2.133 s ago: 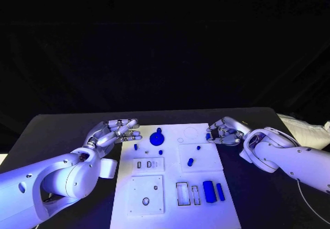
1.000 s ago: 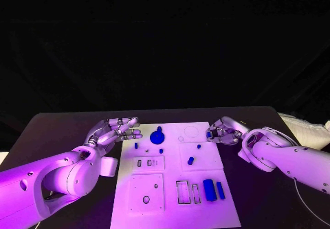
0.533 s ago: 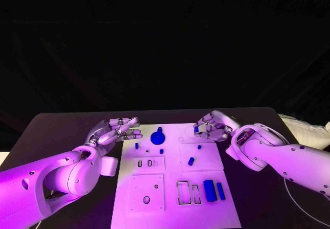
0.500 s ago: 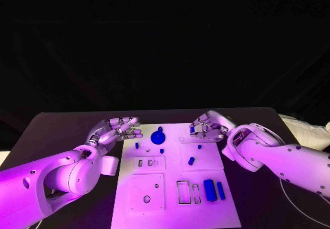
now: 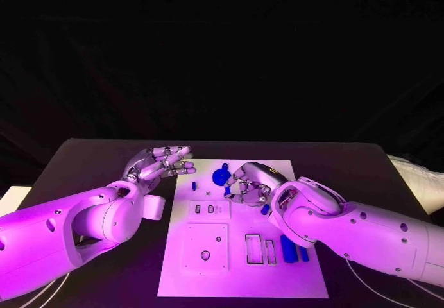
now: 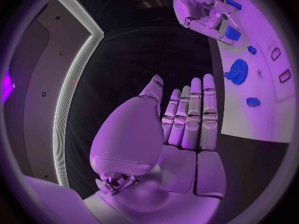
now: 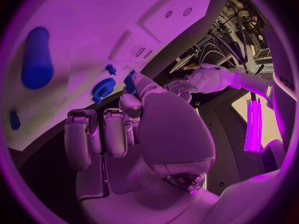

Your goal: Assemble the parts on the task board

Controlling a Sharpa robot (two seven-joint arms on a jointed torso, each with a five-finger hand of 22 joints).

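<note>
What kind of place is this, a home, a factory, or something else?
Probably a robot test lab or demo stand: a black table against a black backdrop, a white task board with small blue parts laid out on it, and two white arms working over it.

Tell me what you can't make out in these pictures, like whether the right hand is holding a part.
- Right hand grip: in the head view a blue piece shows between the thumb and index fingertips; in the right wrist view the palm covers them, with a blue piece at the fingers. Held or only touched, I cannot tell.
- Task board middle right: the right arm covers it in the head view.
- Small blue parts near the gear: too small to tell their shape.
</note>
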